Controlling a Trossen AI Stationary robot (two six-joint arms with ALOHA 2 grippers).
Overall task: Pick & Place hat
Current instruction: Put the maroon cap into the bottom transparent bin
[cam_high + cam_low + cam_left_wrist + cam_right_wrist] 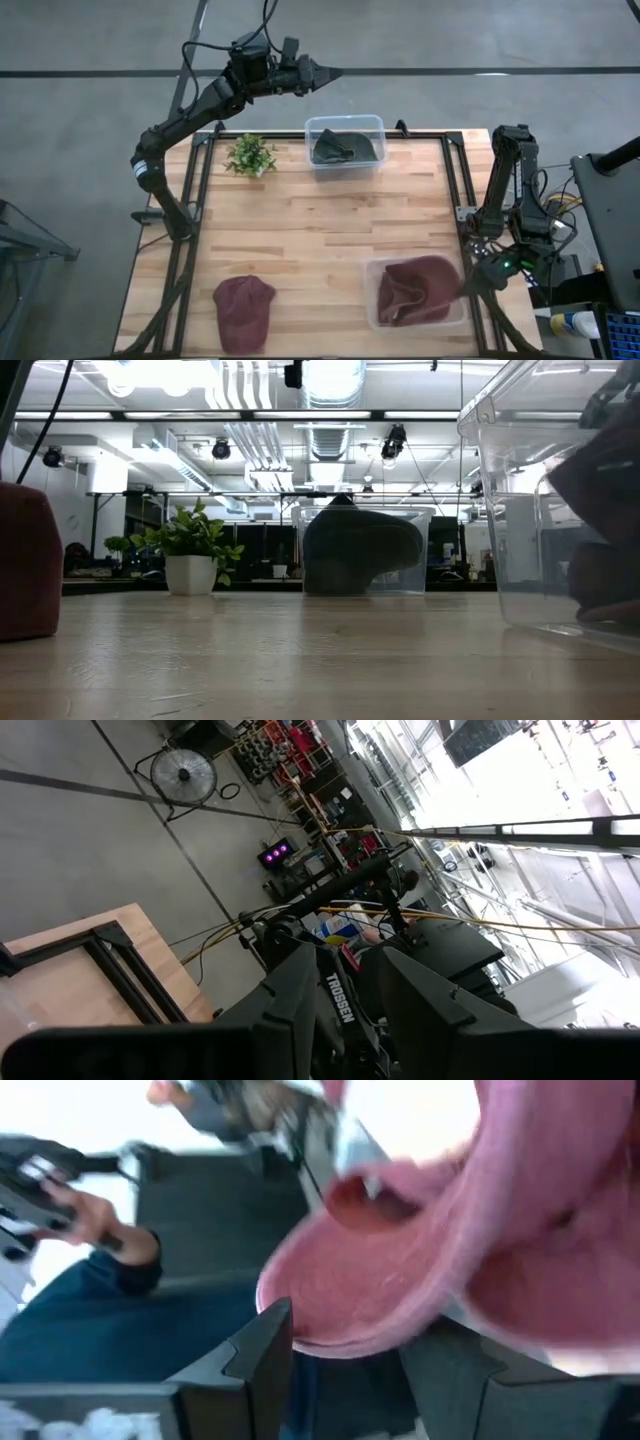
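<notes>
- The wooden tabletop (310, 240) fills the middle of the high view, with dark frame rails along its sides.
- The left arm reaches over the far edge beyond the tabletop; the left gripper (330, 72) hangs above the bare floor, well apart from everything on the wood. Its fingers (300, 1005) stand a little apart with nothing between them.
- The right arm stands folded at the right edge; the right gripper (470, 283) sits low, just beside the near bin's right wall. In the right wrist view its fingers (262, 1370) stand apart, with maroon cloth held between them.
- A clear bin (372, 310) at the near right holds a crumpled maroon hat (418, 288), part of it held over the right rim.
- A second clear bin (345, 122) at the far middle holds a dark green hat (345, 148).
- Another maroon hat (243, 310) lies on the bare wood at the near left, well apart from both bins.
- A small potted plant (250, 156) stands left of the far bin.
- A person's hand (90, 1215) and blue sleeve show beyond the table in the right wrist view.
</notes>
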